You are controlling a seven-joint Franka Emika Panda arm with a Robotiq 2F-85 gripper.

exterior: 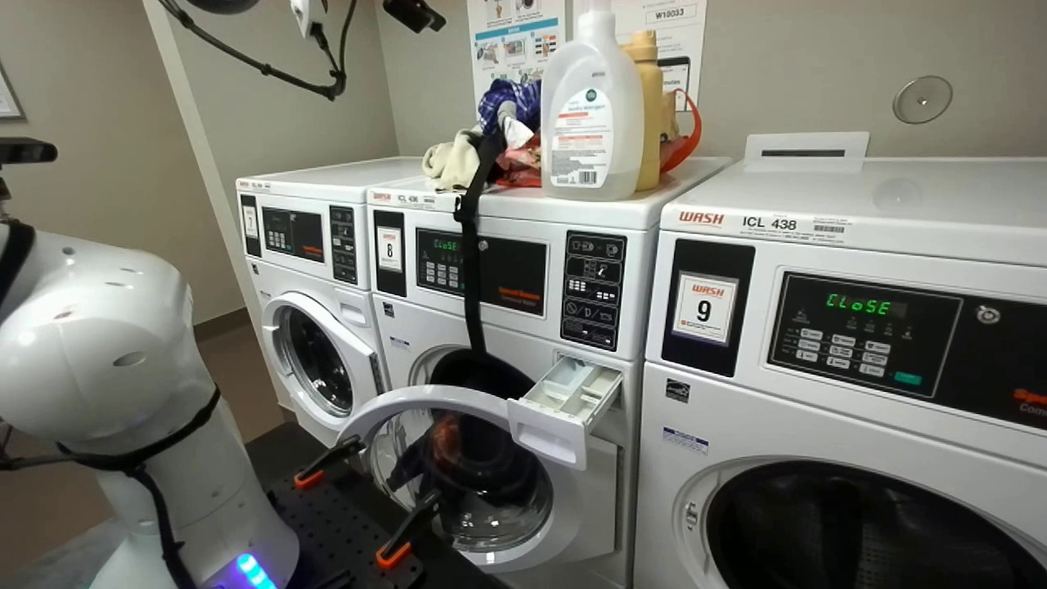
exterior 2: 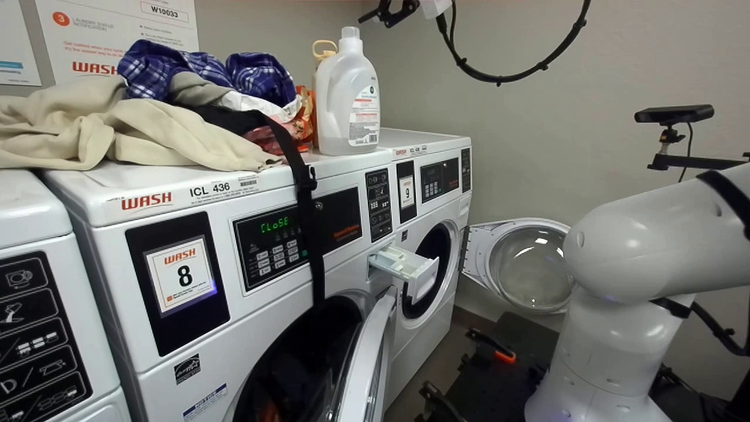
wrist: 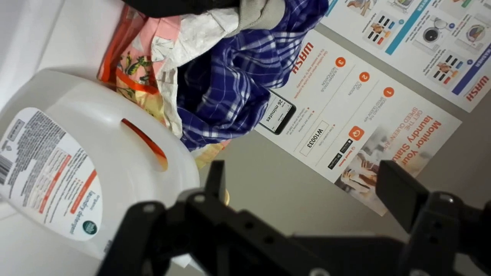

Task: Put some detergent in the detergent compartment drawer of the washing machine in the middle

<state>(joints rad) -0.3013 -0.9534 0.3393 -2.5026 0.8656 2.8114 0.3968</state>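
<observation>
Even, fairly bright indoor light fills both exterior views, with a pale highlight on the robot arm (exterior: 90,327) and small glints on a glass door (exterior 2: 530,266). A drum opening (exterior: 867,523) is nearly black. A blue light (exterior: 255,571) glows at the arm's base (exterior: 200,515). In the wrist view the hand (wrist: 301,184) is dark and slightly soft, the poster (wrist: 356,111) beyond it legible.

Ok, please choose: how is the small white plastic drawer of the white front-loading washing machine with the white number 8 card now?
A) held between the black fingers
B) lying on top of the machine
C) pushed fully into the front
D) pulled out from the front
D, because in both exterior views the drawer juts out from the front of the washing machine, its open top in view.
</observation>
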